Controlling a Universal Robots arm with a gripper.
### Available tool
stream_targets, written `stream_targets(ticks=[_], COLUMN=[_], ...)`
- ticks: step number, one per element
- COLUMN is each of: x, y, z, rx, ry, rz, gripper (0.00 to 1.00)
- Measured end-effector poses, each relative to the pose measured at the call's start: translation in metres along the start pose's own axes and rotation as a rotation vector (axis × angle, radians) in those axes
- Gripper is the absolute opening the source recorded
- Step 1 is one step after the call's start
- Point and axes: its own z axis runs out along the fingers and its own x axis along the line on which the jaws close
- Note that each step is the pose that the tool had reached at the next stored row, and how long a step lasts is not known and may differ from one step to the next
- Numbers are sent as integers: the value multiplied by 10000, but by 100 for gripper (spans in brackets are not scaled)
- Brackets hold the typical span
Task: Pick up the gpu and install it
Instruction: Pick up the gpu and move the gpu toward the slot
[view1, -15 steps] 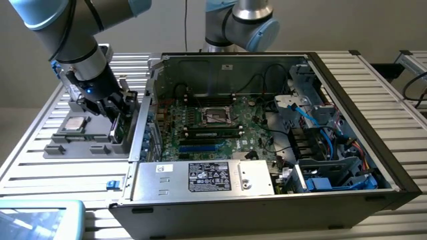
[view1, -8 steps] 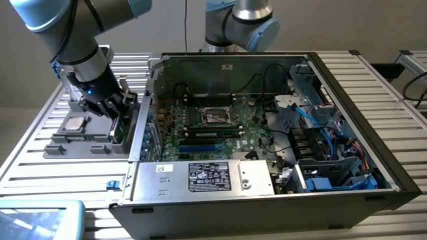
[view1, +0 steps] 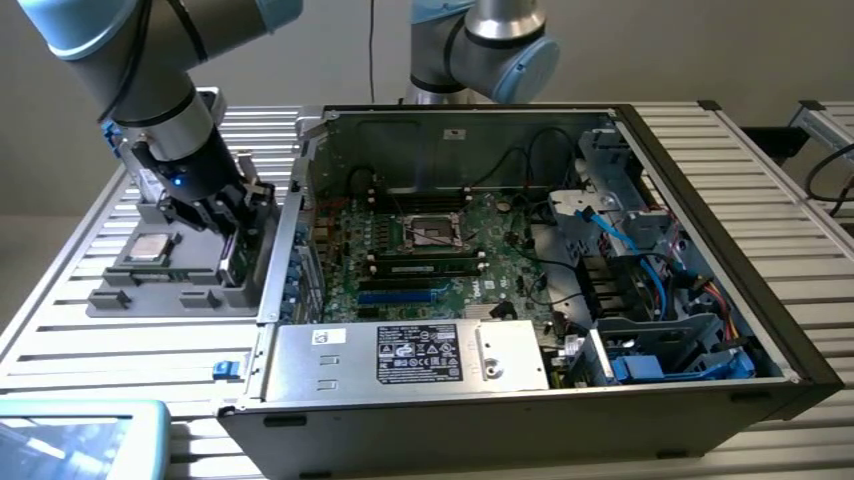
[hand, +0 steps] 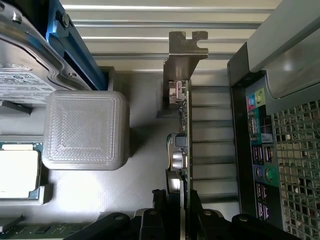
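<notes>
The gpu (hand: 182, 150) stands on edge in a grey holder tray (view1: 134, 295) outside the computer case, at the exterior view's left. Its metal end bracket (hand: 186, 55) points away from the wrist camera. My gripper (hand: 179, 202) is straight over the card, with one black finger on each face of it, shut on its near end. In the exterior view the gripper (view1: 230, 222) reaches down onto the gpu (view1: 240, 258) beside the case wall. The card still sits in the tray.
The open computer case (view1: 694, 250) lies on the slatted table with the green motherboard (view1: 414, 250) and a silver labelled box (view1: 414, 355) inside. The tray also holds a processor (view1: 147, 247), a drive (hand: 25, 75) and a grey block (hand: 85, 130). The case's rear port panel (hand: 260, 150) stands close beside the card.
</notes>
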Motion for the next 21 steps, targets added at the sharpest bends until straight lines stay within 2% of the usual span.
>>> stream_targets(ticks=[4,21], x=[-7,-38], y=[23,133], z=[-158,-924], rx=[-4,-2], ry=[-34,-35], rz=[-5,-5], gripper=[29,29])
